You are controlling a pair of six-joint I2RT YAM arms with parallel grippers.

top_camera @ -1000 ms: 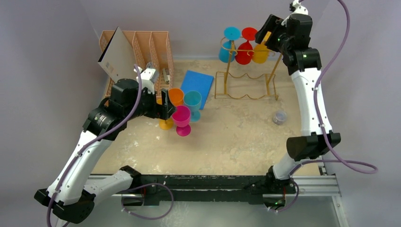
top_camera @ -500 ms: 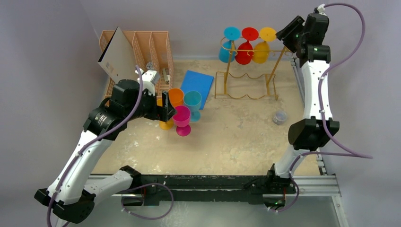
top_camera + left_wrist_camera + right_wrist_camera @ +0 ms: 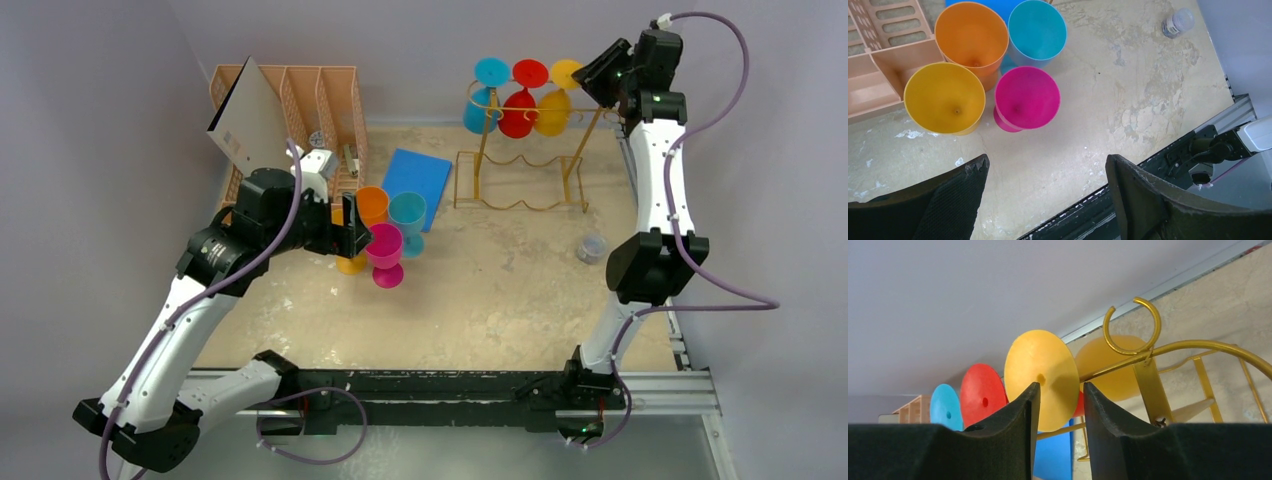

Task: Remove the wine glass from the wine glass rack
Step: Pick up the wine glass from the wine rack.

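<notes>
Item, right pincer (image 3: 1061, 386): I am holding it at the top right end of the wine glass rack (image 3: 1198, 346), its fingers standing close with a slim gap in front of the foot of the yellow wine glass (image 3: 1040, 365); whether they are gripping it I cannot tell. That glass is hanging bowl-down on the rack beside the red glass (image 3: 980, 392). Item, left pincer (image 3: 1047, 162): I am holding it spread wide, grasping nothing, well left of the rack above the magenta glass (image 3: 1025, 97) standing on the desk (image 3: 1128, 75).
</notes>
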